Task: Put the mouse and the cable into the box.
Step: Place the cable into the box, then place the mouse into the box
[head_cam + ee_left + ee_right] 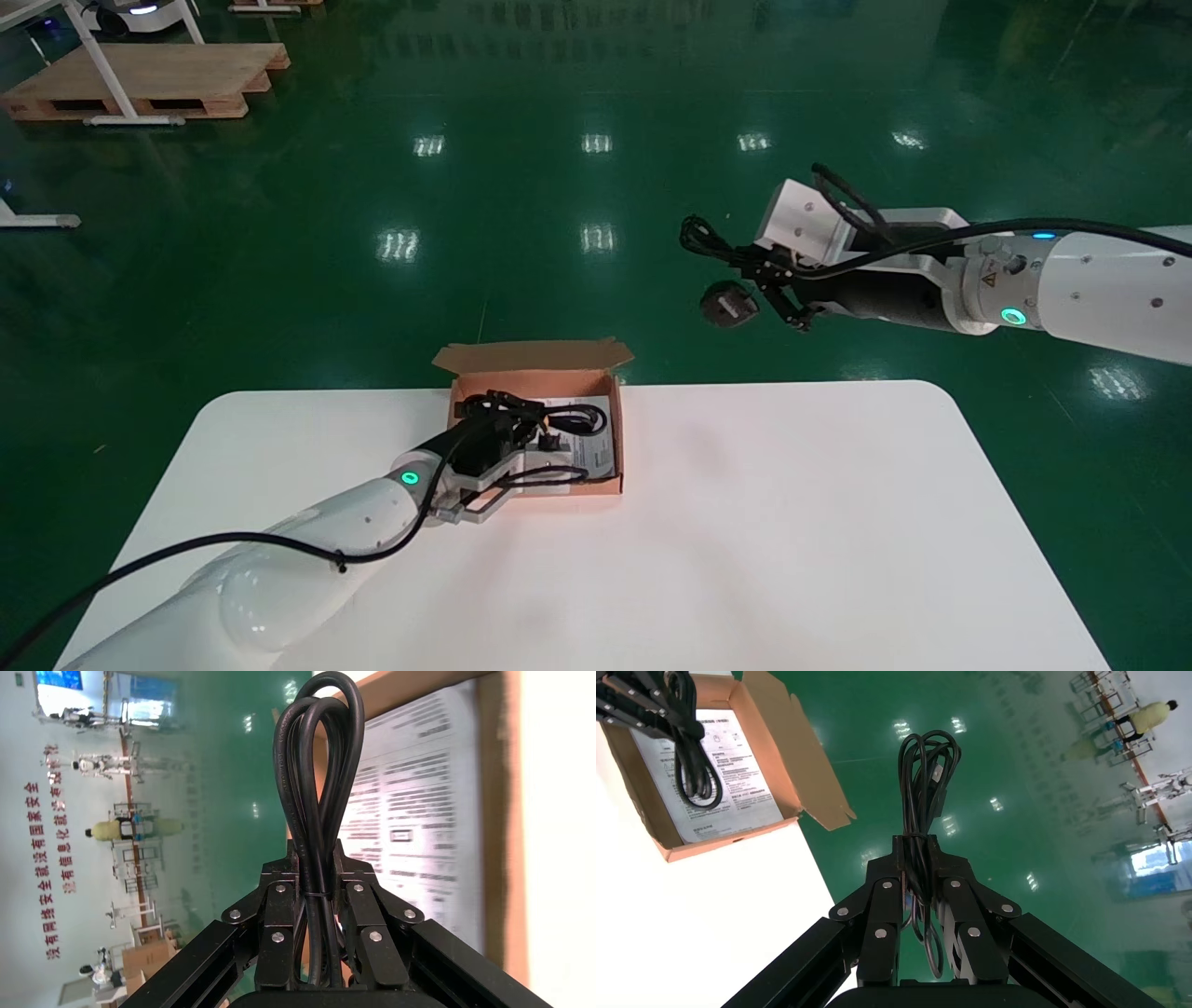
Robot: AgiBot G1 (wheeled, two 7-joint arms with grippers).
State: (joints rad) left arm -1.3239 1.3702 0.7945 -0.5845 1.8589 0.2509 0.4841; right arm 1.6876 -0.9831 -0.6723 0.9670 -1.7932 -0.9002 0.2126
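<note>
Over table's (792,522) box (531,355), left hand (315,864) clamps forward-pointing cable (313,822); right hand (778,280) clamps mouse cord (700,239).

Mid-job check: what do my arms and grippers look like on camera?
The left arm and right arm are smooth white rounded shells, each with a glowing green ring near the wrist and a black supply cable running outside. The right wrist carries a small warning triangle and a white boxy housing. The left gripper and right gripper are black linkage fingers with silver screws.

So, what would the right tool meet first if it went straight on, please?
Nothing close, it seems: the right tool, shut on the mouse cable, points over open floor; depth is unclear.
</note>
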